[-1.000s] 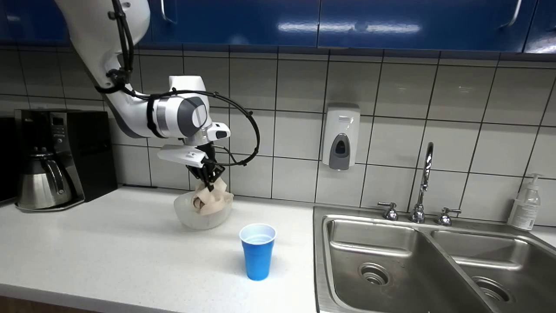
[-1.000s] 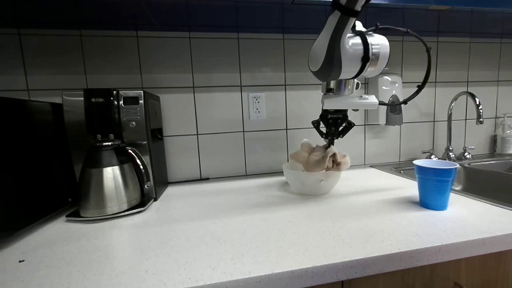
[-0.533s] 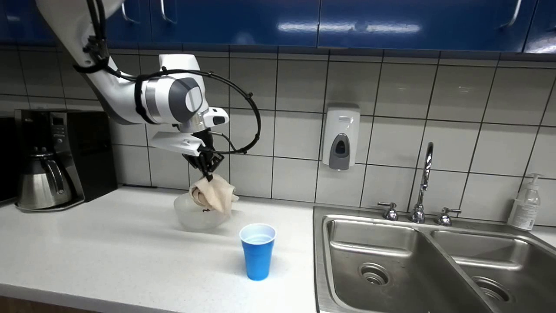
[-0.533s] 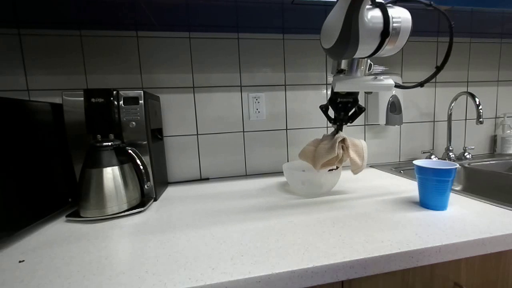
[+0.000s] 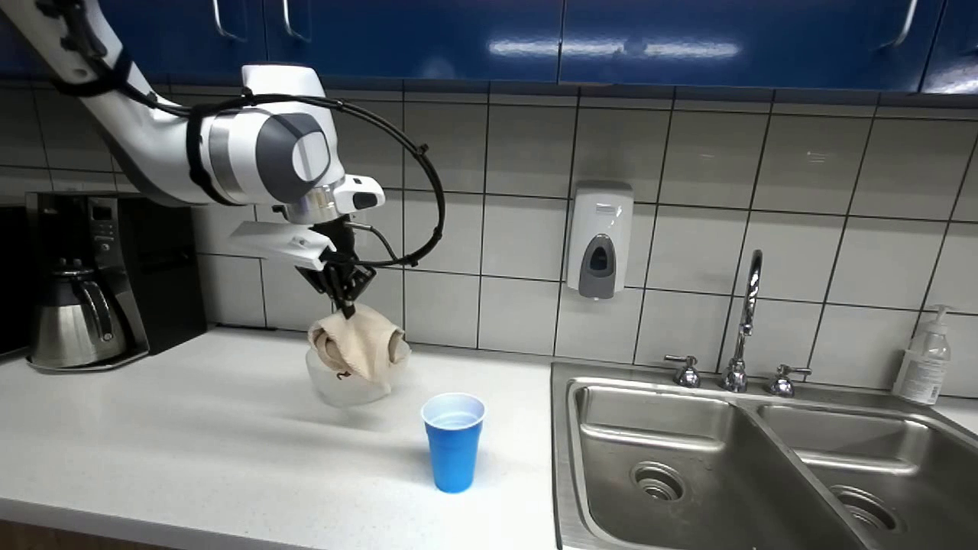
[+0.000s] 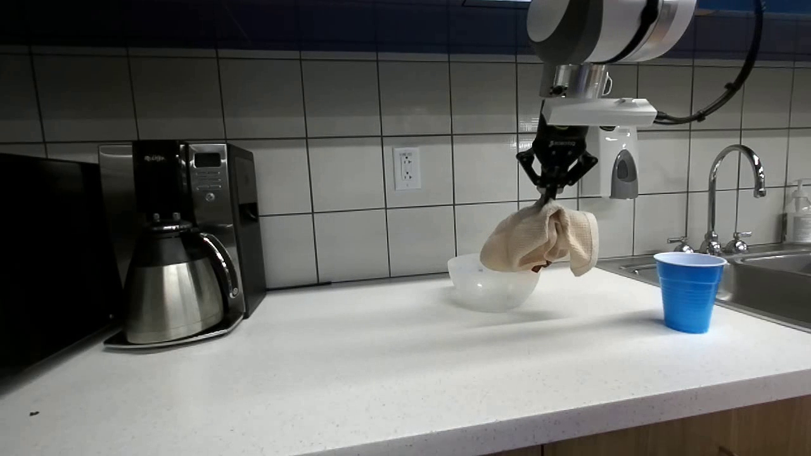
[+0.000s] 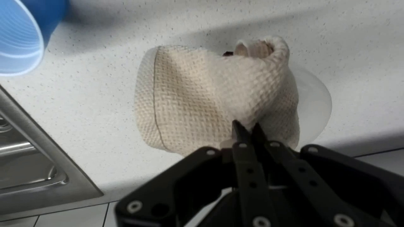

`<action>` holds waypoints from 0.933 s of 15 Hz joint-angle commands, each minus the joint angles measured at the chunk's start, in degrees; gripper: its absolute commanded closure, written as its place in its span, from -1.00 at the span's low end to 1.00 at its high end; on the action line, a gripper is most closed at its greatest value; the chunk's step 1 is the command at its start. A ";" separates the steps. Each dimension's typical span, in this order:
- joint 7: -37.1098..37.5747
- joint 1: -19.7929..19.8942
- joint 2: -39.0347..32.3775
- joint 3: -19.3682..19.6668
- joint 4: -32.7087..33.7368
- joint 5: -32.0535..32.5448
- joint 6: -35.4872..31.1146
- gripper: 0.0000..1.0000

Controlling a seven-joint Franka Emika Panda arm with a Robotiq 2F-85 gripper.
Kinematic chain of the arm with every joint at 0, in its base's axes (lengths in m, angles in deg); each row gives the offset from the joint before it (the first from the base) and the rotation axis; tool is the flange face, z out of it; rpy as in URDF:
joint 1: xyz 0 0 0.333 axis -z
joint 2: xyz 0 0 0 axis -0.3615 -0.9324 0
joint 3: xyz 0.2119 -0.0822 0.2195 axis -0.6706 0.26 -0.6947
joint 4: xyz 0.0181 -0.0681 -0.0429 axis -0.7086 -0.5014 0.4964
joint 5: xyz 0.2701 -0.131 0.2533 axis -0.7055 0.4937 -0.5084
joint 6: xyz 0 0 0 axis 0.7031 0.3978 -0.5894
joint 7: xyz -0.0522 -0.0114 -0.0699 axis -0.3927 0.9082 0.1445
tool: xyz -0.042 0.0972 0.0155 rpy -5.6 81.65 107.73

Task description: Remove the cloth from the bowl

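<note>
Beige and coarsely woven, the cloth (image 6: pixel 535 237) hangs above the white counter (image 6: pixel 317 380) from the gripper (image 6: pixel 549 195), which is clamped on its gathered top. Below the pinch it falls in loose folds, with a flap drooping on the side toward the sink (image 5: pixel 567 458). A dark speck (image 7: pixel 228 54) shows at its lower edge, too small to make out.

The bowl (image 6: pixel 489 292), frosted and translucent, sits on the counter. In both exterior views the cloth covers part of its rim; in the wrist view only one side of the bowl shows past the cloth. Whether the two touch cannot be told.

A blue cup (image 5: pixel 454 451), pale inside, stands upright near the sink, closer to the counter's front edge than the bowl is. Well apart, toward the counter's other end, stand the coffee maker (image 6: pixel 209 183) and its steel pot (image 6: pixel 174 294). A soap dispenser (image 5: pixel 600 229) and an outlet (image 6: pixel 407 168) are fixed to the tiled wall (image 6: pixel 342 171); blue cupboards (image 5: pixel 412 46) run above, and a chrome tap (image 5: pixel 752 286) rises at the sink's back edge.
</note>
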State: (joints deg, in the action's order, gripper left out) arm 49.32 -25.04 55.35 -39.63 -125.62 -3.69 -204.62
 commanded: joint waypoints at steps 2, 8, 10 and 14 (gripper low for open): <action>-2.22 1.81 8.59 -2.26 -8.12 -1.16 4.15 0.97; -1.29 2.73 13.39 -3.47 -14.38 0.18 10.02 0.97; -0.52 3.52 13.58 -3.97 -15.37 0.87 10.51 0.97; 1.28 5.74 12.04 -5.02 -16.03 2.10 11.00 0.97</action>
State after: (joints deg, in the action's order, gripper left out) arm 49.04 -22.40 66.30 -42.27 -140.29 -3.42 -194.77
